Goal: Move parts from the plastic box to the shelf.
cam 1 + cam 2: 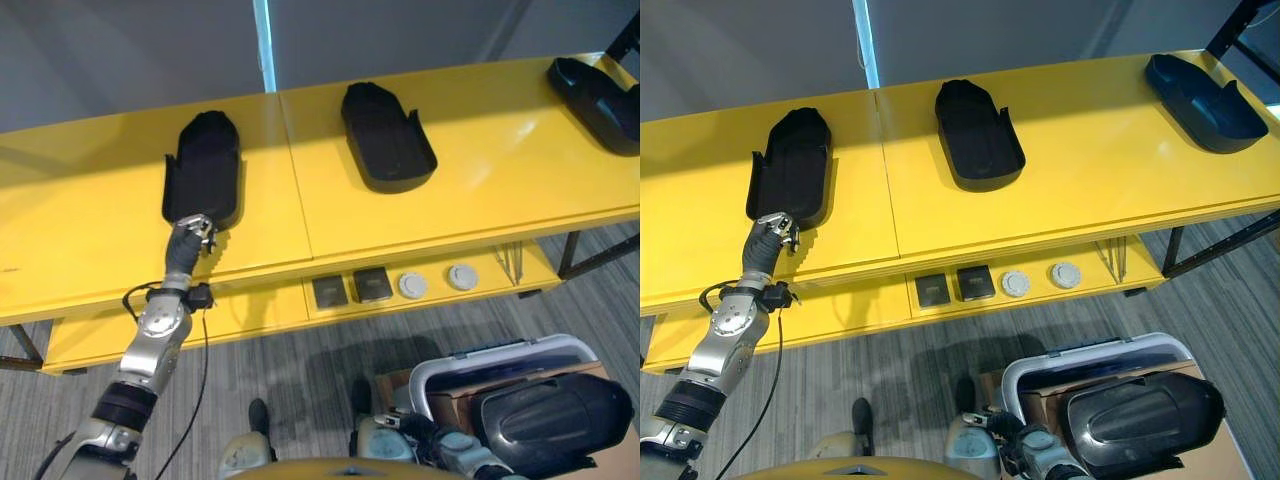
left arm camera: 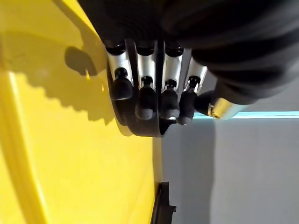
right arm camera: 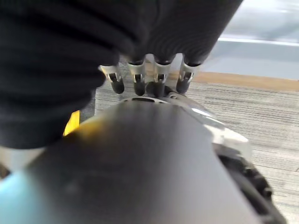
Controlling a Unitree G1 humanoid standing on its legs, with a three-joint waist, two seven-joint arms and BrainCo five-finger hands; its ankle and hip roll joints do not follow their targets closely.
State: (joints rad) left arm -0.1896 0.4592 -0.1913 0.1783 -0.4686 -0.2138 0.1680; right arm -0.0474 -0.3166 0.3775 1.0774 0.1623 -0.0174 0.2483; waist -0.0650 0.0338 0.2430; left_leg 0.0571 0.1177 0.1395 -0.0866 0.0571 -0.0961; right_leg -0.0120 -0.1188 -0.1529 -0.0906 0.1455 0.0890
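Left hand (image 1: 192, 232) touches shelf part (image 1: 203, 166) (box (image 1: 500, 362) holds another).

My left arm (image 1: 150, 345) runs up from the lower left of the frame in rounded silver-grey shells, with a black band near the elbow and a dark ribbed cover at the wrist. My left hand (image 1: 190, 232) has silver fingers (image 2: 145, 70) in a row, each ending in a dark rounded tip. My right hand (image 3: 140, 77) has the same silver fingers under black ribbing.
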